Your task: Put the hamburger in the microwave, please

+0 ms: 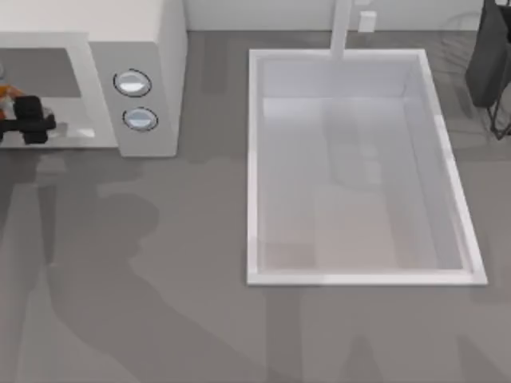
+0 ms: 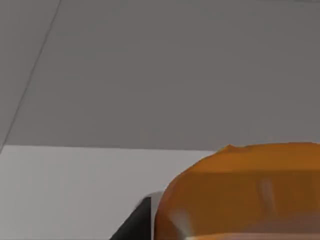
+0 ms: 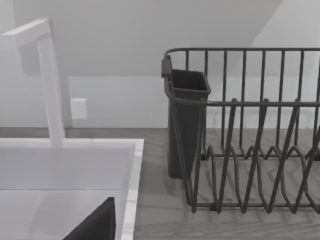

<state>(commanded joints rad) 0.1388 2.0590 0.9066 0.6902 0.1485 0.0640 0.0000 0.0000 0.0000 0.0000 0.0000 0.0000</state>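
The grey table (image 1: 192,319) lies bare along its near edge, crossed by soft dark shadows on the left. Set into it at centre-right is a white rectangular sink (image 1: 254,175) with a pale basin floor, and a white faucet (image 1: 342,28) rises from its far rim. At the far left stands the microwave (image 1: 164,48), white and boxy, its grey cavity open toward the table, with two round silver-blue knobs (image 1: 132,83) stacked on its side panel. Inside that cavity, at the top view's left edge, the left gripper (image 1: 30,120) reaches in with the hamburger (image 1: 8,92) just beside its black fingers; the left wrist view shows the orange bun (image 2: 245,190) close up against the cavity's grey wall, but whether the fingers clasp it cannot be told. At the far right corner a dark wire dish rack (image 3: 250,150) with a dark utensil cup (image 3: 186,125) stands before the pale wall, with the right arm held back from it.
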